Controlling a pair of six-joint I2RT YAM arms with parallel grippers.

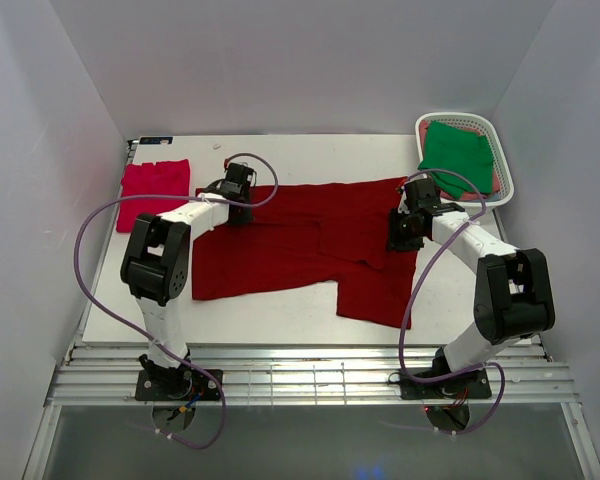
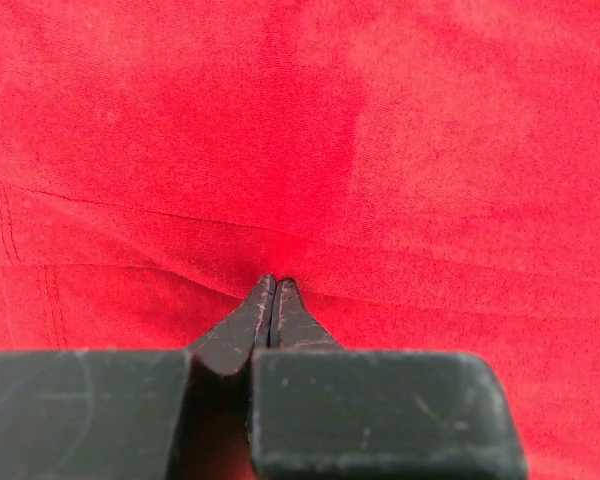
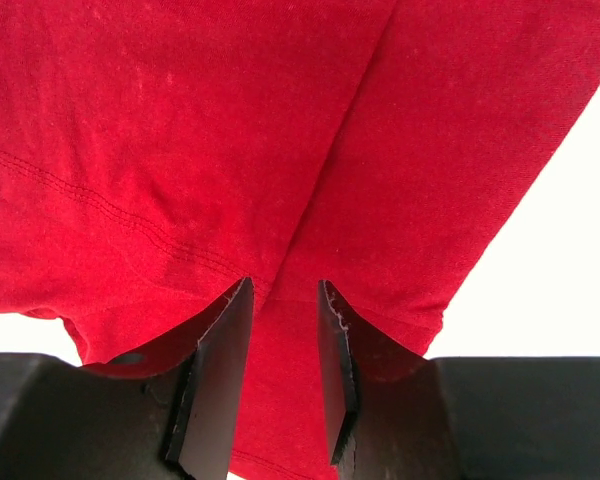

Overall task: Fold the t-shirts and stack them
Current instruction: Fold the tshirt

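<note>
While left tool (image 2: 273, 282) pinches the dark red t-shirt (image 1: 290, 245), right tool (image 3: 285, 290) gapes.

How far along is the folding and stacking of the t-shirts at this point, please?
Done: the pink shirt looks folded at the table's far left. In hand: the dark red shirt, partly folded, left tool pinched shut on it, right tool open around an edge. Left: the green shirt in the basket, and stacking.
</note>
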